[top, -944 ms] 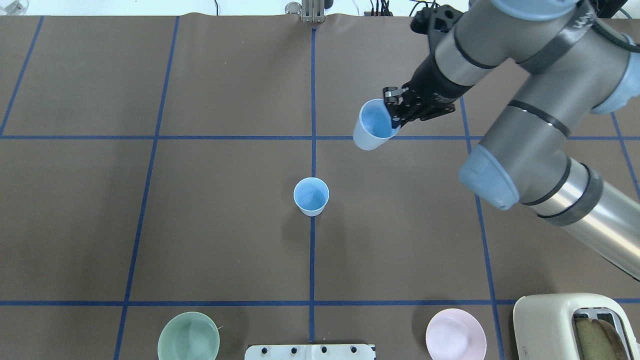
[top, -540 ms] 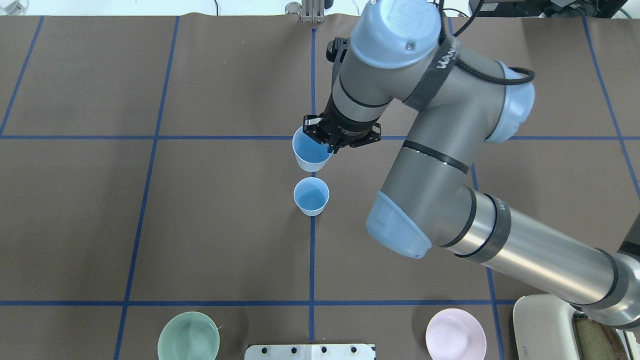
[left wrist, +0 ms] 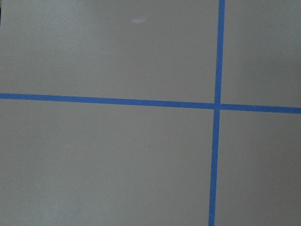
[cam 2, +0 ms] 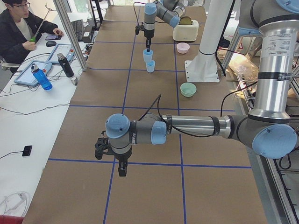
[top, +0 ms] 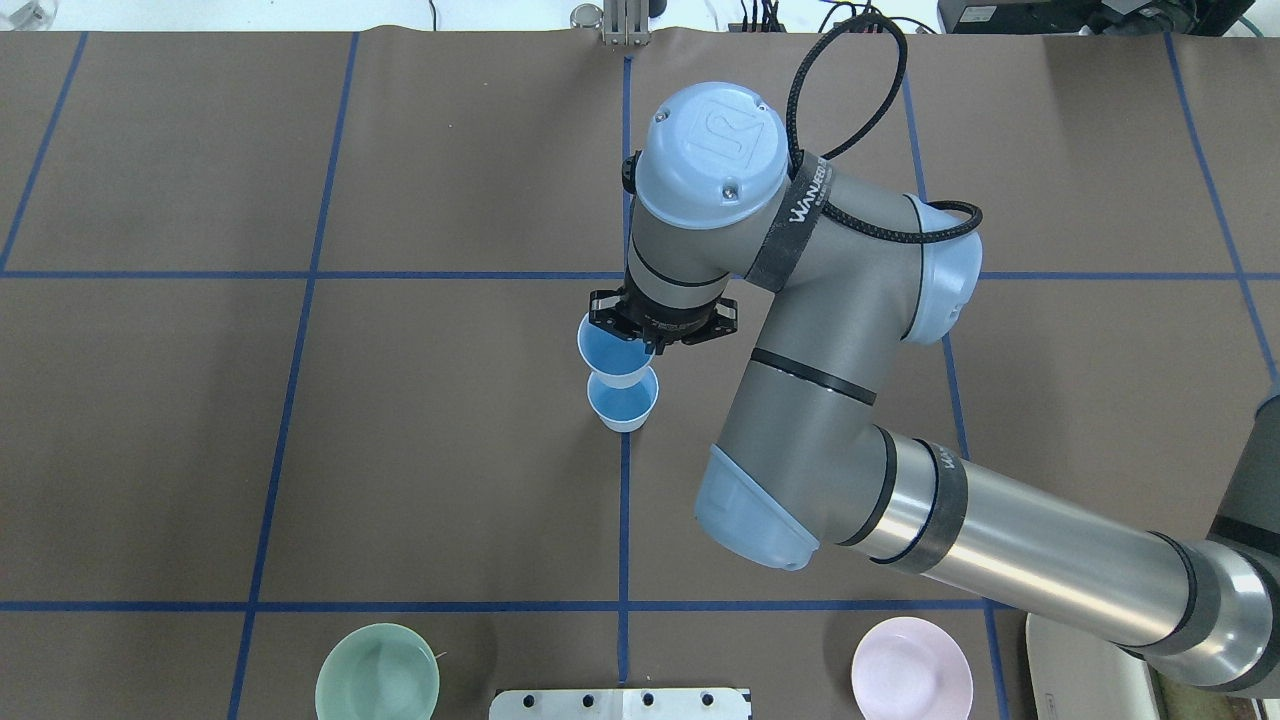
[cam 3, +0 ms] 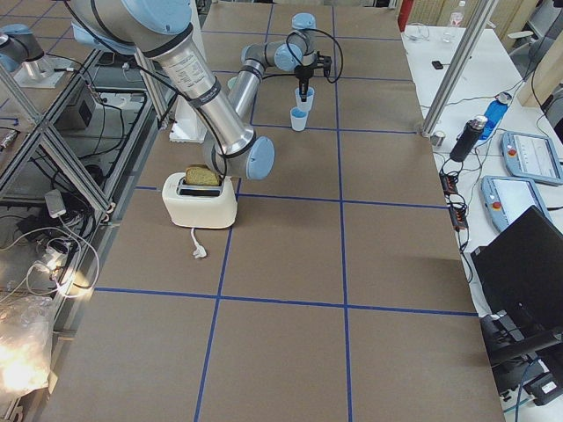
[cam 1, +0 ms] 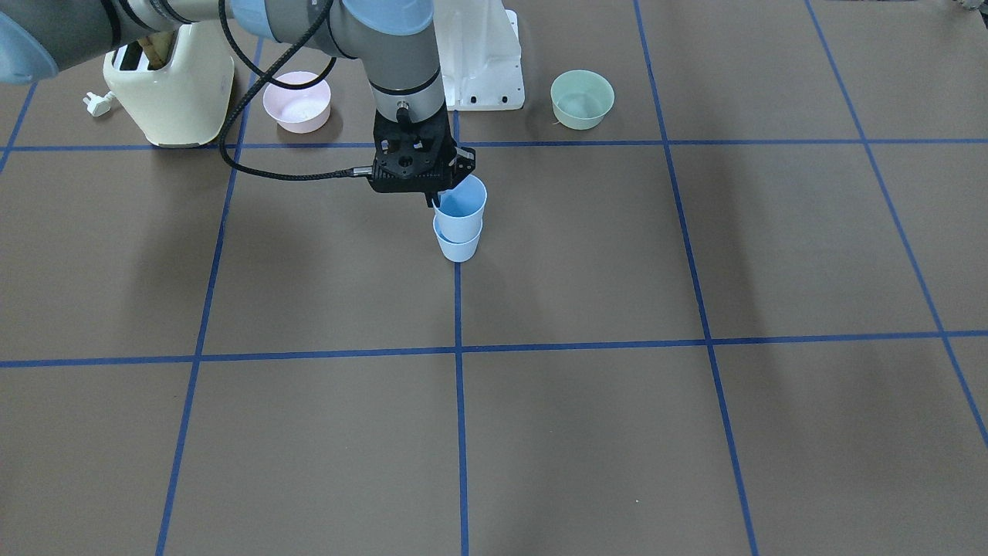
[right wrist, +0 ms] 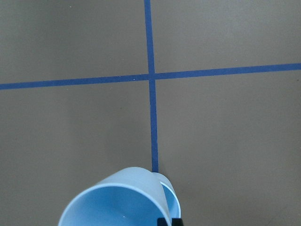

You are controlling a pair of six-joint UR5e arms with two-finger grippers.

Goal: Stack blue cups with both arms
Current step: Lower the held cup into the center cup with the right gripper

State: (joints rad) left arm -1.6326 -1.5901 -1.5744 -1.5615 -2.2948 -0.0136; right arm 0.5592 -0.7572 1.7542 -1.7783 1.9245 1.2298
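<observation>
One table (cam 1: pixel 695 432), brown-covered, ruled into large squares by blue tape lines.

One right arm (top: pixel 820 400), grey tube with light-blue joint caps and a black cable. It reaches from the robot's right to the table's centre, with the wrist pointing straight down.

One left arm (cam 2: pixel 187 127), same make, stretched out level over the table's left end, well apart from both cups.

One white pedestal base (cam 1: pixel 482 62), at the robot's edge of the table, by the centre tape line.

One cream toaster (cam 1: pixel 174 93), on the robot's right, with a slice of bread in its slot.

One green bowl (cam 1: pixel 582 99), on the robot's left of the pedestal.

One pink bowl (cam 1: pixel 297 102), between the pedestal and the toaster.

One right gripper (cam 1: pixel 434 202), black, clenched on the rim of the upper blue cup at the side toward the arm.

One left gripper (cam 2: pixel 122 168), black, pointing down by a tape line. Whether it is parted or closed cannot be told; its wrist view shows only covering and a tape crossing.

One upper blue cup (cam 1: pixel 461 202), mouth up, carried directly over the lower one. Whether its base has entered the rim beneath cannot be told.

One lower blue cup (cam 1: pixel 458 243), upright on the centre tape line at mid-table, with nothing gripping it.
</observation>
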